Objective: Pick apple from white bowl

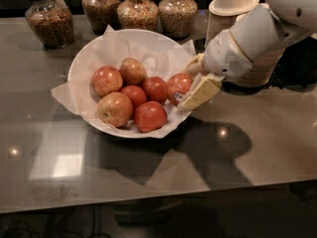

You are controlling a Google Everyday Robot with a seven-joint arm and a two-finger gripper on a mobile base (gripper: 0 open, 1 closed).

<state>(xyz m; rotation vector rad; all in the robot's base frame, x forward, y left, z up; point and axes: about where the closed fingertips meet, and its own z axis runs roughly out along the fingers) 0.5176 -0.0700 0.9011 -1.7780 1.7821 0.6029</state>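
Item under inspection: the apple, deep red, lying at the right edge of the fruit pile inside the white bowl, close to the bowl's right rim. The bowl stands on the dark glossy surface. The hand reaches in over that right rim. Its cream fingers sit one on the near flank of the apple and one behind it, and appear pressed against the skin, so the hold is judged clamped on the apple. The fruit has not been lifted out of the bowl. Handling assessment: a firm, fairly dense fruit that is rigid under pinch, with smooth waxy skin that may slip if gripped off-centre. Excess squeeze would bruise the flesh. Recommended hold is across the widest girth, pads opposed on the flanks, as the present hold roughly is. Hazards noted: a neighbouring red apple touches it on the left and may roll once support is removed. The crinkled paper lining lies loose under the fruit and could snag on the lower finger and drag. A straight, slow vertical withdrawal is advised.
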